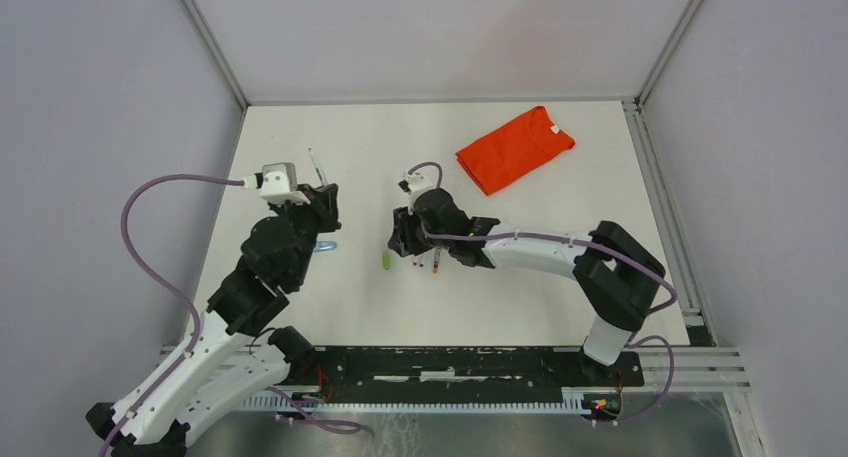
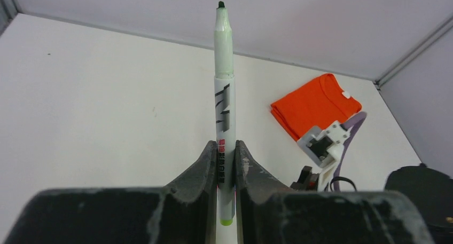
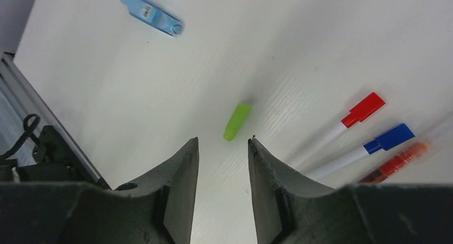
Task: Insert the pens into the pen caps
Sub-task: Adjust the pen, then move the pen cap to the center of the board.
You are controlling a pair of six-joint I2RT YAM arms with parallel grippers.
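My left gripper point(image 1: 324, 197) point(image 2: 225, 149) is shut on an uncapped green pen point(image 2: 224, 94), a white barrel with a pale green tip end, standing upright out of the fingers; it also shows in the top view point(image 1: 316, 167). My right gripper point(image 1: 398, 243) point(image 3: 223, 143) is open and empty, hovering just short of the green pen cap point(image 3: 237, 121) point(image 1: 386, 261) that lies on the table. A light-blue tool with a nozzle lies further left. To the right lie a red-capped pen point(image 3: 357, 113), a blue-capped pen point(image 3: 382, 141) and an orange pen point(image 3: 398, 161).
A folded orange shirt point(image 1: 514, 147) point(image 2: 315, 102) lies at the back right of the white table point(image 1: 560, 277). The right arm's wrist camera point(image 2: 323, 145) shows in the left wrist view. A metal rail point(image 3: 43, 110) runs along the table's near edge.
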